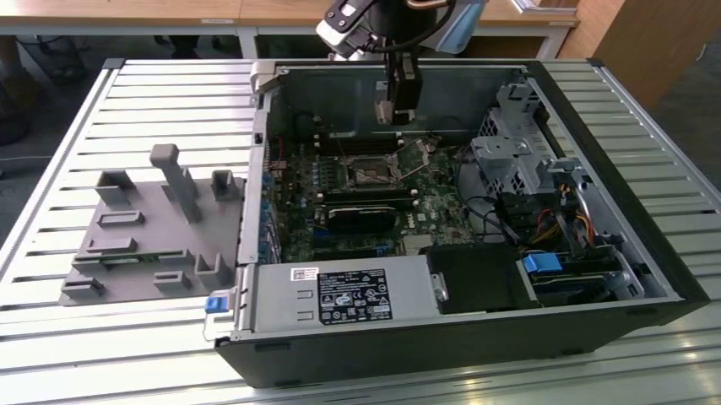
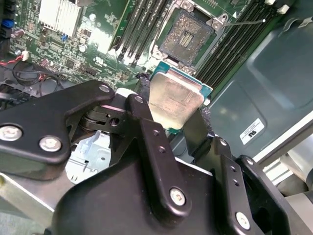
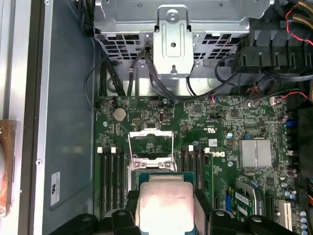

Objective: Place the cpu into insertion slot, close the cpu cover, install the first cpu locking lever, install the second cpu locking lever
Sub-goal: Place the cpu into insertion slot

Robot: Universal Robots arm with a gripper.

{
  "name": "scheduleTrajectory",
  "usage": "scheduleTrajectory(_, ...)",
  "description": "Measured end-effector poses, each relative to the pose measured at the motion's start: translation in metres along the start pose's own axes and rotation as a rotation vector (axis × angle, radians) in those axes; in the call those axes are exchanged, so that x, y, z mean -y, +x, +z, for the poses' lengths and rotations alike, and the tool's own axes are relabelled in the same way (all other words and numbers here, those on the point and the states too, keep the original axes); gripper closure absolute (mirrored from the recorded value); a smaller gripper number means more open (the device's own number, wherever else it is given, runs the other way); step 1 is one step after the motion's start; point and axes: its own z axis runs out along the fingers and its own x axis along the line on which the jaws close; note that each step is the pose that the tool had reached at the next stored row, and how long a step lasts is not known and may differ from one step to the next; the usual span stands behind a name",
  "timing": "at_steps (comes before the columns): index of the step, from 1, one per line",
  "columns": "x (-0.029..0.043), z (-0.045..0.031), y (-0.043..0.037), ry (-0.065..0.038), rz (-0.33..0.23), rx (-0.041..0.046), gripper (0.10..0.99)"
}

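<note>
While the tool (image 1: pixel 394 116) hangs at the upper middle of the exterior view, above the open computer case (image 1: pixel 451 359) on the slatted desk (image 1: pixel 67 354), its two black fingers (image 2: pixel 146 127) are closed on opposite edges of the cpu (image 2: pixel 175 100), silver top showing. The cpu sits clear of the board, apart from the insertion slot (image 2: pixel 188 36), which lies uncovered with free room above; long memory slots (image 3: pixel 110 176) flank it on both sides.
</note>
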Motion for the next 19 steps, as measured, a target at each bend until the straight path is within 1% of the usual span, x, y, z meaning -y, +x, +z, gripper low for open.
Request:
scheduleTrajectory(2, 0.0022, 0.0025, 0.0003, -0.001, 0.000, 0.0001, 0.561)
scheduleTrajectory(10, 0.0056, 0.0138, 0.0031, -0.001, 0.000, 0.0001, 0.561)
scheduleTrajectory(19, 0.0077, 0.0300, 0.0035, -0.002, -0.006, -0.0004, 0.561)
